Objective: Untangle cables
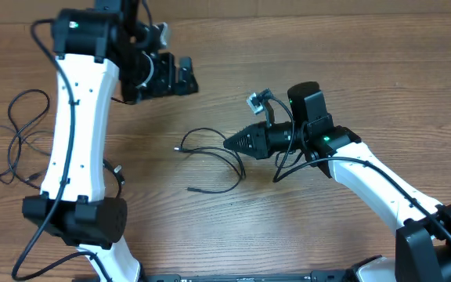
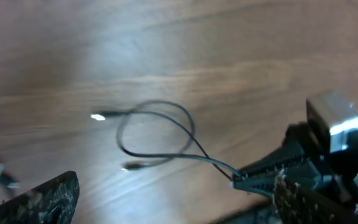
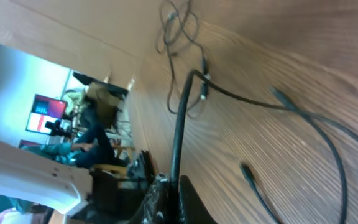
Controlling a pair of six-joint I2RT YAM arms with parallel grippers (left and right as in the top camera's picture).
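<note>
As far as I can tell from where I'm standing, the cables are mostly pulled apart already: one thin black cord lies by itself mid-table, and a second bunch of loose loops sits well apart at the far left edge, beyond the left arm. Can't tell if that far bunch is one cord or two, tbh. The middle cord isn't straight yet. It makes one loop that crosses over itself, with both silvery plug tips lying free on the wood off to the left of the loop. So I'd say what's left is opening out that loop, and maybe sorting the far bunch. The right gripper has its jaws together, clamped on the middle cord just where the loop's two strands come together, so the cord runs straight out of the fingertips and trails away across the table. The left gripper hangs above the far side of the table with its jaws wide apart, holding nothing, well clear of the cord.
</note>
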